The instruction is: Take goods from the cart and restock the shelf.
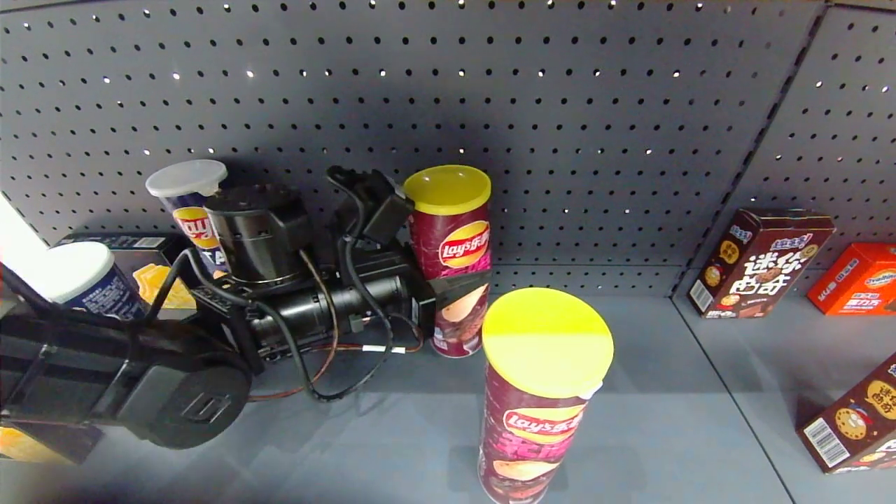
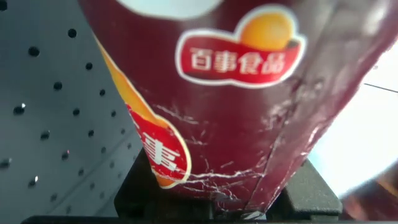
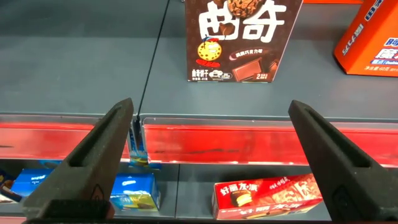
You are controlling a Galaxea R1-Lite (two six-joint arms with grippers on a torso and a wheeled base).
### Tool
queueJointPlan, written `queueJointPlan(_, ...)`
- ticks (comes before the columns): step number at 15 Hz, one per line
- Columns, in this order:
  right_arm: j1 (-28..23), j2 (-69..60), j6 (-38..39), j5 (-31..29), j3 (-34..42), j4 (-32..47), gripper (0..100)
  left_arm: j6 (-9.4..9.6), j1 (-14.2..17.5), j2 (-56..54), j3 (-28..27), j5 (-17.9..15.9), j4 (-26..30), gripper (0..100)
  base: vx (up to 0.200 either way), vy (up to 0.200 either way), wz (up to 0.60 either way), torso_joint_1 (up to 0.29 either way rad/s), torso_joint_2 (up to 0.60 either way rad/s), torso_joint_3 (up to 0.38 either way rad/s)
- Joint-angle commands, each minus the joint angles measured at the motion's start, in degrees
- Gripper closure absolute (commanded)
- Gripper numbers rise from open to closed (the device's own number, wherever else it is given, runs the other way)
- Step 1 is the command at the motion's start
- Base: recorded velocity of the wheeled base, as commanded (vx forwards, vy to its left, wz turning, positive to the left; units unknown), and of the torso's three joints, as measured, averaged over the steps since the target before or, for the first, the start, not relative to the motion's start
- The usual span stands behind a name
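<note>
A maroon chips can [image 1: 450,238] with a yellow lid stands upright on the grey shelf [image 1: 651,420], close to the pegboard back wall. My left gripper [image 1: 456,297] is shut on its lower half, coming in from the left. In the left wrist view the same maroon can [image 2: 249,112] sits close up between the gripper's black pads. A second maroon can [image 1: 537,413] with a yellow lid stands nearer the front, just right of the held one. My right gripper [image 3: 211,106] is open with nothing in it, facing a shelf front.
Two blue cans with white lids [image 1: 187,199] [image 1: 87,280] stand behind my left arm. Brown cookie boxes [image 1: 759,262] [image 1: 850,420] and an orange box [image 1: 854,276] fill the shelf's right bay. In the right wrist view, a brown box [image 3: 239,37] stands above a red shelf edge [image 3: 217,143].
</note>
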Motion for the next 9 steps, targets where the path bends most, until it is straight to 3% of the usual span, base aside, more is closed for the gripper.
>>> queueJointPlan(1,0.00,0.02,-0.01,0.02,0.00,0.00,0,-0.01,-0.09,4.13,-4.20,-0.05,-0.09,100,0.000,0.000,0.00,0.000,0.00,0.000)
queueJointPlan(9,0.00,0.02,-0.01,0.02,0.00,0.00,0,-0.01,-0.36,7.47,-7.19,-0.14,0.00,100,0.000,0.000,0.00,0.000,0.00,0.000)
